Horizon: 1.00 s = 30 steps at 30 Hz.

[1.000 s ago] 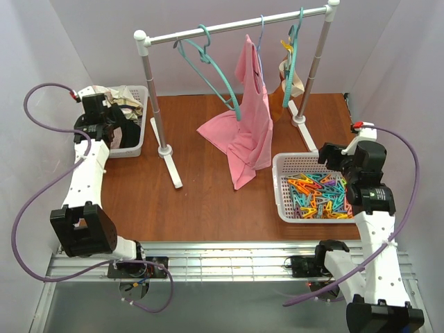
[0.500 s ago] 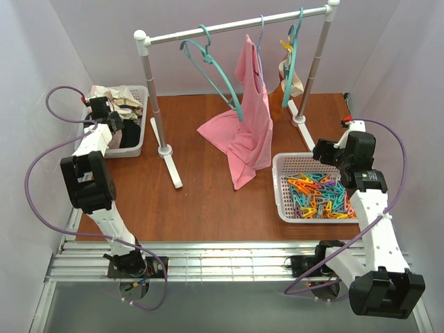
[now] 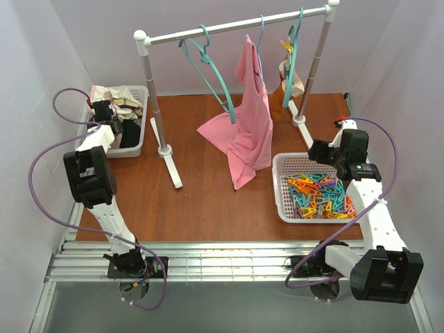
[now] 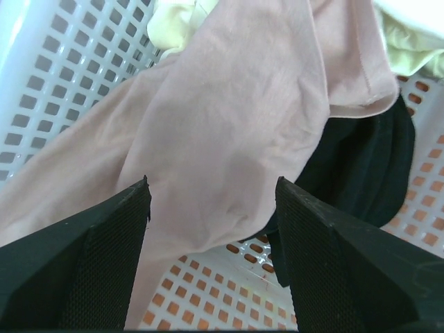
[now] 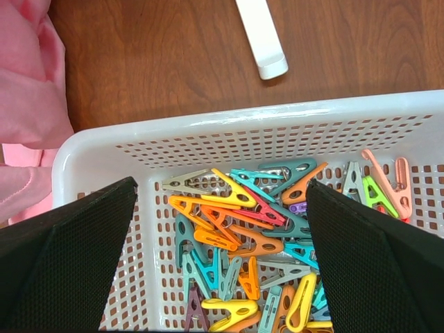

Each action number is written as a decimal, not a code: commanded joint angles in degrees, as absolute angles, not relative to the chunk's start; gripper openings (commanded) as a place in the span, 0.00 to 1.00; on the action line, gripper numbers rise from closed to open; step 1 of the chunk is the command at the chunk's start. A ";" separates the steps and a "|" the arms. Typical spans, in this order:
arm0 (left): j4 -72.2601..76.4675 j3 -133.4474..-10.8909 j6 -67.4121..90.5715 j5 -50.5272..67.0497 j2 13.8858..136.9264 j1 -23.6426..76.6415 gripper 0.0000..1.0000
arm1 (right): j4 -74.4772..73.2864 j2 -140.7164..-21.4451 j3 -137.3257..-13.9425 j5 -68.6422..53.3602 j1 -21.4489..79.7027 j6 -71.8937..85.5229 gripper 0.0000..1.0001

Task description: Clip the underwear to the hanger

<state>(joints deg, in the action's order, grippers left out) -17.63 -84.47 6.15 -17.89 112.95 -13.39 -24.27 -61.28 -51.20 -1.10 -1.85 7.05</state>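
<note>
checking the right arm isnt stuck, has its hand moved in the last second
Yes. The right hand has moved down and slightly left, toward the far rim of the clip basket.

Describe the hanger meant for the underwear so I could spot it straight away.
Look at the white rail standing at the back of the table. The hanger is the leftmost thing hanging from it, just left of the pink top. It is bare, thick teal plastic with long curved arms, while the other teal hanger at the right end carries a yellow clip.
</note>
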 commanded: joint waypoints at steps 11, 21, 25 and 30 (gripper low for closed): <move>-16.17 -87.10 4.48 -17.76 118.13 -13.71 0.19 | -21.97 -61.52 -50.80 -3.52 -1.76 7.03 0.88; -16.35 -84.38 2.99 -17.93 106.11 -13.71 0.00 | -21.09 -62.58 -52.12 -5.36 -1.76 6.95 0.85; -18.63 -83.59 2.90 -15.92 99.87 -13.71 0.00 | -21.18 -62.14 -53.00 -5.27 -1.76 5.89 0.85; -22.93 -81.13 5.44 -12.23 92.74 -13.71 0.00 | -20.48 -60.91 -52.91 -7.03 -1.67 6.15 0.85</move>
